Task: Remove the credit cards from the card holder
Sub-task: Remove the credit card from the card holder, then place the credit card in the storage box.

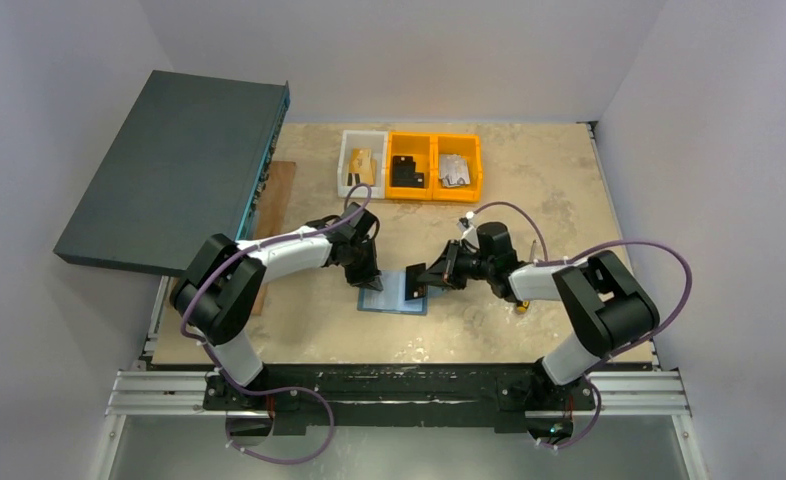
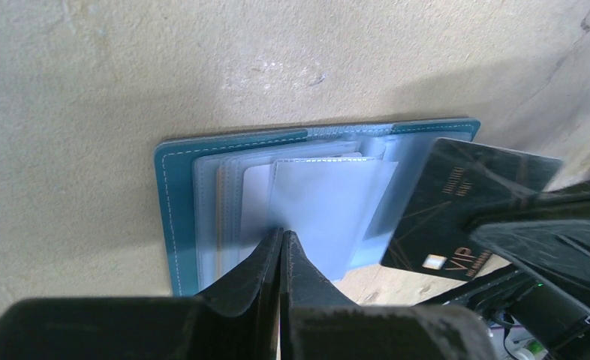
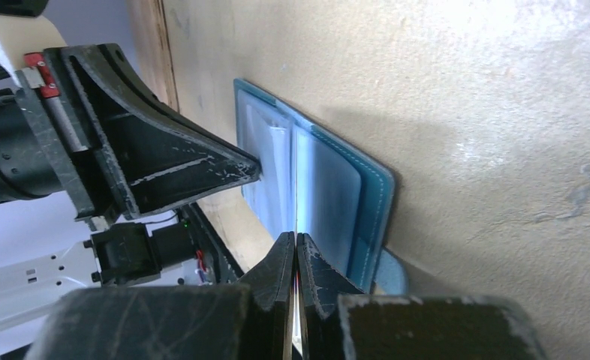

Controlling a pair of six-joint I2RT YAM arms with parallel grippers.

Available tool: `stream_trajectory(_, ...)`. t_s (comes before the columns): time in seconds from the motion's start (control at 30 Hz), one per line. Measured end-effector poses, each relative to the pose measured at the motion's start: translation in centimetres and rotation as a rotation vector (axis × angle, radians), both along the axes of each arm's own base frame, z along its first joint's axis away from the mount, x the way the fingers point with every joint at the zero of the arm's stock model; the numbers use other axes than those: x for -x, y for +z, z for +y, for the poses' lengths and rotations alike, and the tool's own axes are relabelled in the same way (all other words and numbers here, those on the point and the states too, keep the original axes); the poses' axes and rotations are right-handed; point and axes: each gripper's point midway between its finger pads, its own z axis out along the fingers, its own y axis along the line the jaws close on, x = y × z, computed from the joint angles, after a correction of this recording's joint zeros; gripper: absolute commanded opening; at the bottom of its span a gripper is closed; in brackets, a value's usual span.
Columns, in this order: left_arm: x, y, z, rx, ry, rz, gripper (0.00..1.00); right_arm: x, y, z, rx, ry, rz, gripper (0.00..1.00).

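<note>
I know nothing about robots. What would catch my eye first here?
Mid-table, two black arms meet over an open teal card holder. The left gripper, shut, presses on its clear sleeves, while the right gripper pinches a black card marked VIP. Along the far edge sit a white bin and bright orange bins, and a large dark box lies at the far left.

One open card holder [image 1: 394, 296] and one black card [image 2: 434, 202] near the tabletop's near edge. Three bins along the far edge: one white bin [image 1: 363, 192], one orange bin [image 1: 409, 195], a second orange bin [image 1: 459, 196]. One dark flat box [image 1: 169, 170] and one wooden board [image 1: 274, 200] at the left edge.
</note>
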Motion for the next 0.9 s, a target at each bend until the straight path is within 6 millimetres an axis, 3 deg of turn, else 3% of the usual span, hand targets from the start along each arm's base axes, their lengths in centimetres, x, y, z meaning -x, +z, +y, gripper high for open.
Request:
stream_trajectory(0.1, 0.1, 0.3, 0.2, -0.015, -0.015, -0.002, 0.07, -0.6, 1.4, 0.1, -0.001, -0.002, -0.032, 0.00)
stream_trajectory(0.2, 0.3, 1.1, 0.7, -0.039, -0.036, -0.009, 0.30, -1.5, 2.8, 0.4, -0.004, -0.002, -0.066, 0.00)
stream_trajectory(0.23, 0.4, 1.6, 0.7, -0.039, -0.041, -0.017, 0.41, -1.7, 3.1, 0.5, -0.006, -0.002, -0.074, 0.00)
stream_trajectory(0.4, 0.6, 5.6, 0.7, -0.009, -0.075, -0.114, 0.82, -2.4, 4.2, 0.8, -0.012, -0.002, -0.091, 0.00)
stream_trajectory(0.47, 0.6, 7.6, 0.8, 0.004, -0.082, -0.161, 0.94, -2.7, 4.6, 0.9, -0.008, -0.005, -0.089, 0.00)
stream_trajectory(0.63, 0.8, 11.5, 2.2, 0.005, -0.082, -0.264, 1.00, -5.2, 6.7, 1.6, -0.002, -0.018, -0.130, 0.00)
stream_trajectory(0.9, 2.1, 15.1, 4.6, -0.021, -0.104, -0.352, 1.00, -14.3, 9.7, 2.0, 0.031, -0.087, -0.226, 0.00)
